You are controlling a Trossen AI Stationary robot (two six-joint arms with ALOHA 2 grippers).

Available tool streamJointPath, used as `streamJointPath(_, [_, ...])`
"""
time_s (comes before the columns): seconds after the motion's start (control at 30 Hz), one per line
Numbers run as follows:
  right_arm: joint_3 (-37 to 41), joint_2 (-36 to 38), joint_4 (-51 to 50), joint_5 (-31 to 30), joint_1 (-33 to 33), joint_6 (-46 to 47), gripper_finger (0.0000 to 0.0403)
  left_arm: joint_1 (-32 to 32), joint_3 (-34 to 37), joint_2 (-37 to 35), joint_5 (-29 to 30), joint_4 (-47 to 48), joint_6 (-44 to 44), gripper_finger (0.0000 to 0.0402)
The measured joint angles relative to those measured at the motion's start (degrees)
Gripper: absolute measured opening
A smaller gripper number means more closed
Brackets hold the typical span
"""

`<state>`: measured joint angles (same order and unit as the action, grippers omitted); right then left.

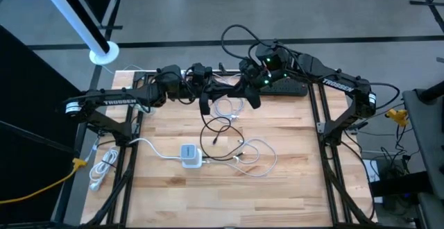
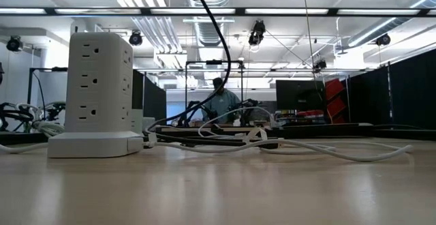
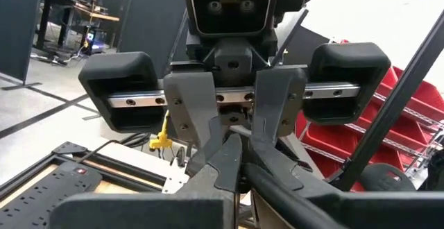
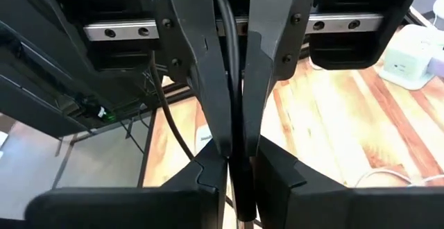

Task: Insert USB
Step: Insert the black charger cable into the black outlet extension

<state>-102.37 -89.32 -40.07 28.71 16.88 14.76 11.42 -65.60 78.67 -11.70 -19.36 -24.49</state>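
My right gripper [image 1: 251, 97] and left gripper [image 1: 205, 104] face each other nose to nose above the table's far edge. In the left wrist view a gripper's fingers are clamped together on a thin dark USB cable [image 4: 232, 118], whose long axis slants down to the right from between them; in the right wrist view the fingers are likewise pressed onto that cable. Below and nearer the front of the wooden table [image 1: 298, 187] stands the white tower power strip [image 1: 190, 155], well apart; my left arm looks slightly nearer it.
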Motion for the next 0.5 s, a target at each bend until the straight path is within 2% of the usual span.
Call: streamJointPath(0.5, [0.1, 0.1, -0.1, 0.0, 0.0, 1.2, 0.0077, 0.0, 0.0, -0.1, -2.2, 1.1, -0.5, 0.0011])
